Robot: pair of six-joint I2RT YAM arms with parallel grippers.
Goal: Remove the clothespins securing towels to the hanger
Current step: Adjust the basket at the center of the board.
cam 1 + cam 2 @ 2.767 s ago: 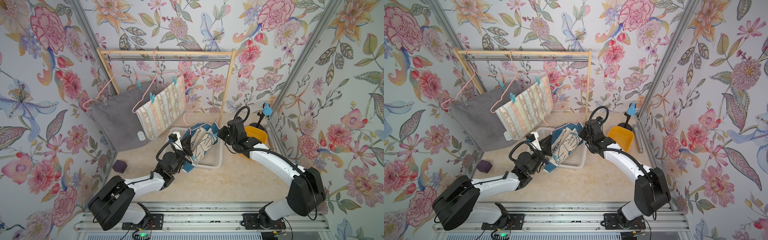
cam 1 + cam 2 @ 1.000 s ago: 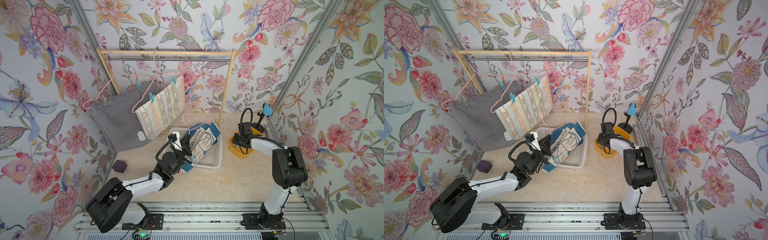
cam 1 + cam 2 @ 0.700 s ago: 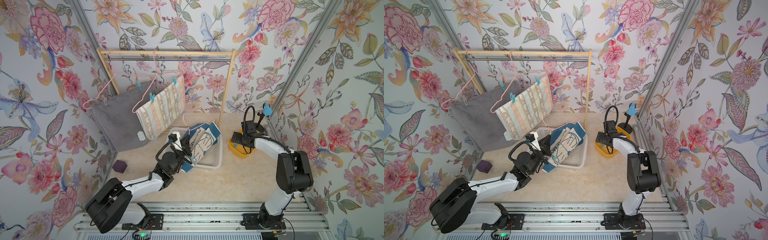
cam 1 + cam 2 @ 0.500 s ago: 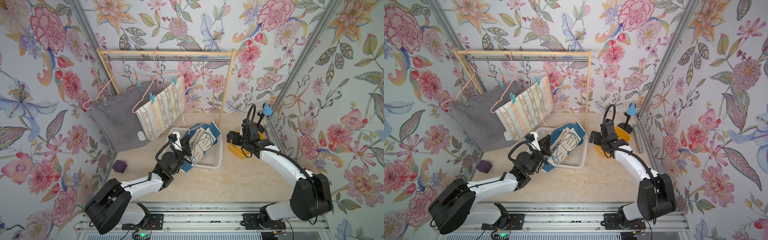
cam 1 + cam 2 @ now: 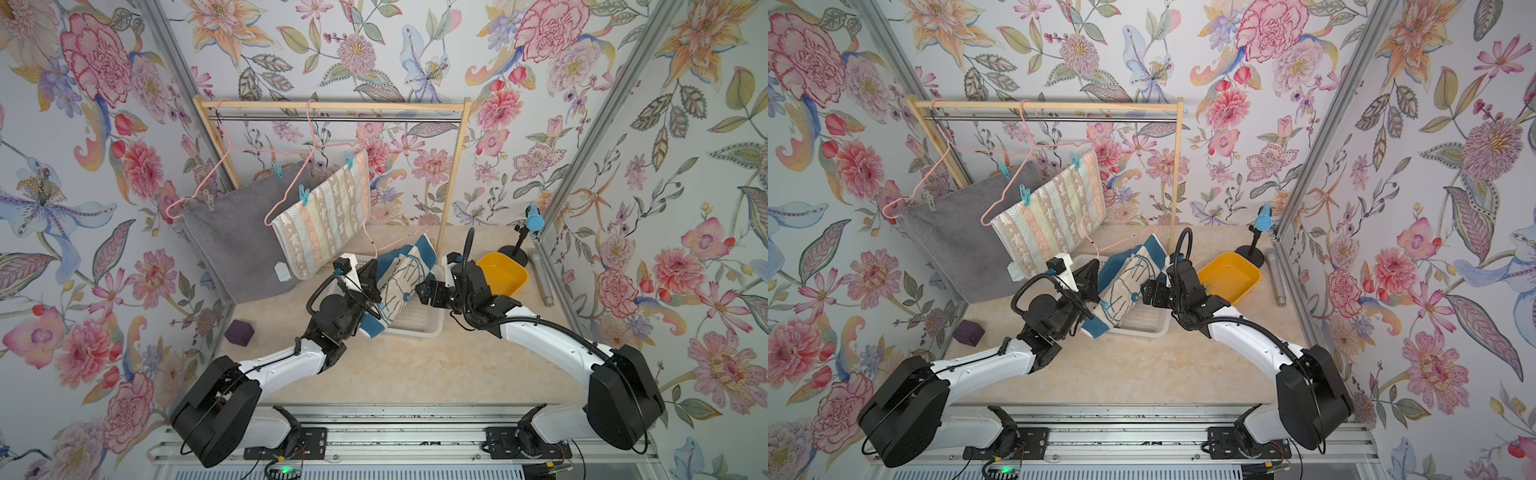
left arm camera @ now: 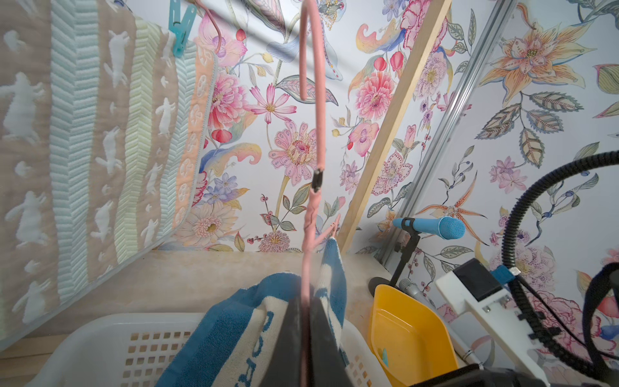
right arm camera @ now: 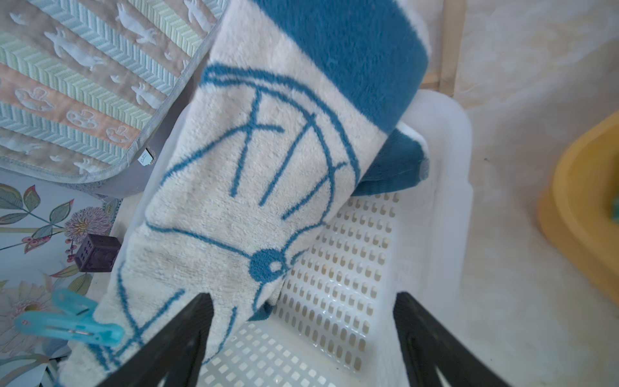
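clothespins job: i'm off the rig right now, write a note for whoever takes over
Left end effector: shut on the hanger; the blue towel hangs from it into the basket.
Right end effector: open, empty, facing that towel.
Done: one pin lies in the yellow bin.
Left to do: a teal pin on the blue towel's edge, then four rack pins, two on the grey towel, two on the striped towel.

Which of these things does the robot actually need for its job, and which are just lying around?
Job: clothespins, blue-and-white towel, striped towel, grey towel, pink hangers, yellow tub holding a clothespin.
Lying about: purple cube, blue microphone, silver microphone.
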